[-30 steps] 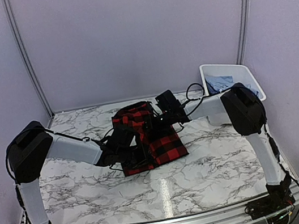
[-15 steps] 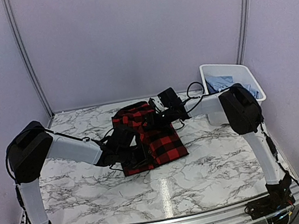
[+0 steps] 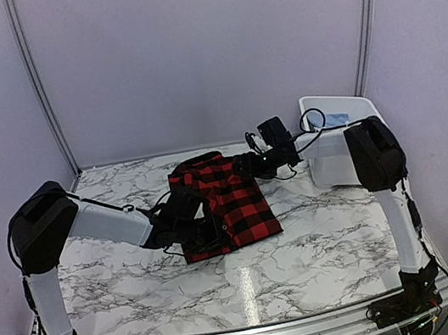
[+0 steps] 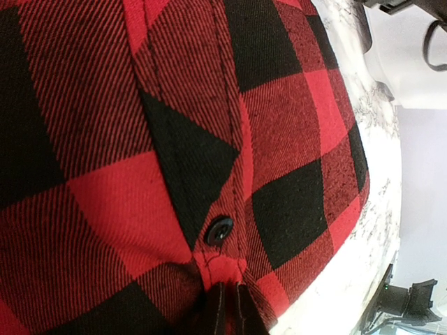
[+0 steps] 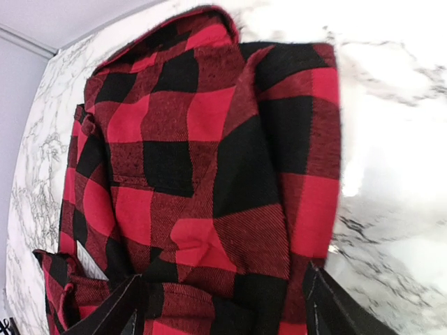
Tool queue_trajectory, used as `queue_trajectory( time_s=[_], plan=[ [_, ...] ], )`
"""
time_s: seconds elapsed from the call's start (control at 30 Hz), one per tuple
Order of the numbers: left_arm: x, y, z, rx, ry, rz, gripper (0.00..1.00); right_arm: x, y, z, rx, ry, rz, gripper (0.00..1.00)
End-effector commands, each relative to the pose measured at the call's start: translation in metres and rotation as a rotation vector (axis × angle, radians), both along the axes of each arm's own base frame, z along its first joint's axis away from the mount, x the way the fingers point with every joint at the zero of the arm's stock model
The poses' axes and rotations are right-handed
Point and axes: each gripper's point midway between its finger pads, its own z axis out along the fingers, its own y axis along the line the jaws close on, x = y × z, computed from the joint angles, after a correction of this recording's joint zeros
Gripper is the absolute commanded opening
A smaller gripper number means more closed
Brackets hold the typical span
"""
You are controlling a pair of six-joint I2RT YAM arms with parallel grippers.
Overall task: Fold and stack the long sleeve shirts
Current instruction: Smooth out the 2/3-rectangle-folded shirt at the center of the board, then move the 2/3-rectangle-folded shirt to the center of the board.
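Left end effector (image 4: 227,305) clamps the lower middle of the red-and-black checked flannel shirt (image 3: 228,203), lying mid-frame on the marble bench (image 3: 322,237), long axis top-to-bottom; my right end effector (image 3: 245,166), jaws spread wide, hangs off its upper-right corner.

The white-and-grey marbled table (image 3: 323,245) carries a red-and-black checked flannel shirt (image 3: 234,204), folded into a rough rectangle and lying flat near the table's middle; bare marble shows all round it; a white plastic tub (image 3: 332,168) stands at the far right corner, apart from the shirt; light blue cloth (image 3: 335,119) shows inside it.
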Motion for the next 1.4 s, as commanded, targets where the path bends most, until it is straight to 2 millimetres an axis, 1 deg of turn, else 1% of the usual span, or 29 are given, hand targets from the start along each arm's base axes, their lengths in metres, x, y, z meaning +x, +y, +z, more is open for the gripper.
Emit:
queue_trajectory(
  time_s=[0.0,0.07,0.13,0.17,0.23,0.3,0.37,0.47,0.53,0.63,0.77,0.9,1.0,1.07,1.2,1.23,1.3,1.37],
  plan=[
    [-0.007,0.011,0.014,0.049,-0.019,-0.013,0.09,-0.011,-0.016,0.03,-0.07,-0.062,-0.007,0.7],
    [0.004,0.016,0.03,0.07,-0.063,0.007,0.09,-0.022,-0.02,0.032,-0.073,-0.063,-0.004,0.66],
    [0.02,0.023,0.047,0.086,-0.113,0.045,0.09,-0.032,-0.021,0.036,-0.065,-0.068,0.0,0.57],
    [0.027,0.027,0.053,0.089,-0.129,0.063,0.1,-0.038,-0.021,0.037,-0.059,-0.07,0.006,0.54],
    [0.042,0.035,0.061,0.087,-0.149,0.103,0.09,-0.048,-0.015,0.046,-0.032,-0.084,0.024,0.48],
    [0.06,0.044,0.066,0.086,-0.16,0.141,0.08,-0.056,-0.004,0.05,0.0,-0.085,0.062,0.42],
    [0.071,0.049,0.067,0.09,-0.167,0.16,0.08,-0.06,0.01,0.051,0.037,-0.078,0.104,0.35],
    [0.087,0.056,0.07,0.093,-0.178,0.19,0.07,-0.061,0.035,0.053,0.113,-0.053,0.171,0.21],
    [0.094,0.06,0.072,0.091,-0.184,0.201,0.07,-0.06,0.047,0.05,0.156,-0.031,0.196,0.15],
    [0.105,0.061,0.074,0.089,-0.196,0.199,0.07,-0.061,0.065,0.042,0.186,0.001,0.226,0.09],
    [0.108,0.059,0.066,0.109,-0.172,0.174,0.07,-0.065,0.089,0.027,0.239,0.059,0.277,0.04],
    [0.109,0.056,0.059,0.115,-0.162,0.162,0.07,-0.069,0.105,0.016,0.275,0.091,0.306,0.02],
    [0.112,0.054,0.055,0.118,-0.158,0.155,0.07,-0.07,0.109,0.011,0.289,0.106,0.314,0.02],
    [0.114,0.052,0.05,0.122,-0.15,0.147,0.07,-0.07,0.11,0.007,0.289,0.113,0.313,0.06],
    [0.121,0.041,0.041,0.119,-0.142,0.119,0.07,-0.067,0.111,0.002,0.285,0.119,0.31,0.22],
    [0.123,0.038,0.039,0.119,-0.138,0.117,0.07,-0.067,0.111,0.0,0.283,0.123,0.308,0.24],
    [0.128,0.034,0.034,0.121,-0.136,0.114,0.07,-0.064,0.108,-0.003,0.269,0.126,0.291,0.25],
    [0.133,0.031,0.028,0.128,-0.131,0.116,0.07,-0.059,0.1,-0.004,0.236,0.113,0.254,0.24]
  ],
)
